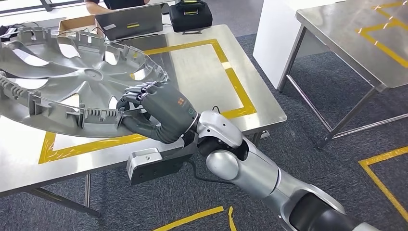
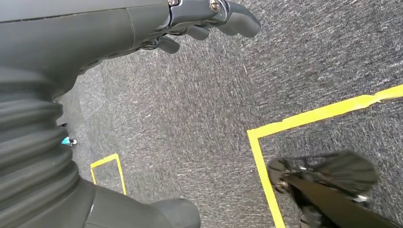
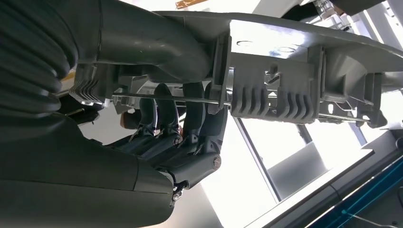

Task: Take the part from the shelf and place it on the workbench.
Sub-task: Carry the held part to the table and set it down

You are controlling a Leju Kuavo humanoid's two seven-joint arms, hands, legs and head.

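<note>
a steel workbench point(image 1: 260, 103) is seen in the head view, marked with a rectangle of yellow tape point(image 1: 233, 77). at its far edge a laptop point(image 1: 129, 21), a cardboard box point(image 1: 79, 22) and a black case point(image 1: 190, 15) are set down directly on the top. a second steel table point(image 1: 351, 43), also striped with yellow tape, is placed well apart to the right. both are carried by a grey carpet floor point(image 1: 308, 144), on which more yellow tape lines point(image 2: 259, 156) are laid.
</note>
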